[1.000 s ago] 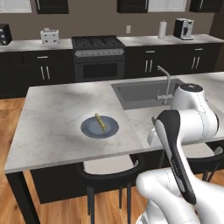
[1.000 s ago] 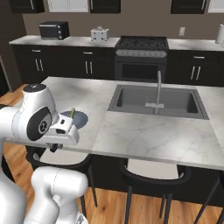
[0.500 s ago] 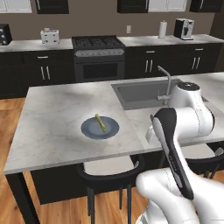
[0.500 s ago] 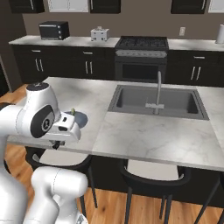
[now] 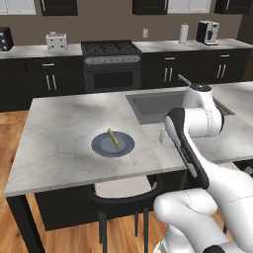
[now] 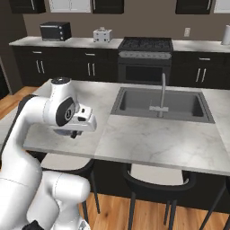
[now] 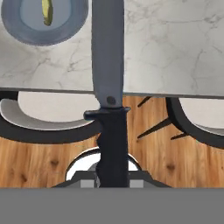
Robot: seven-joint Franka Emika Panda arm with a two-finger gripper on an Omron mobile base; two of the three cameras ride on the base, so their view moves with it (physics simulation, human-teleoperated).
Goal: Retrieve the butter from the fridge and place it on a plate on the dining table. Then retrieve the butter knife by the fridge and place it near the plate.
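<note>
The blue-grey plate (image 5: 101, 146) lies on the marble dining table (image 5: 59, 123) with the yellow butter (image 5: 114, 139) stick on it. My gripper (image 5: 163, 136) hangs over the table's near edge, to the right of the plate, and is shut on the butter knife (image 7: 107, 57). In the hand view the grey blade points out over the marble (image 7: 175, 52), and the black handle runs down into the gripper (image 7: 112, 177). The plate (image 7: 26, 33) and butter (image 7: 47, 12) sit at the upper left there. In the right base view the hand (image 6: 75, 130) hides the plate.
An inset sink (image 5: 158, 105) with a tap (image 6: 162, 92) lies right of the plate. Black stools (image 5: 126, 197) stand under the near table edge (image 6: 148, 157). A stove (image 5: 111, 64) and dark counters line the back wall.
The arm has swung the hand with the knife in over the table edge, closer to the plate. Plate and butter have not moved.
</note>
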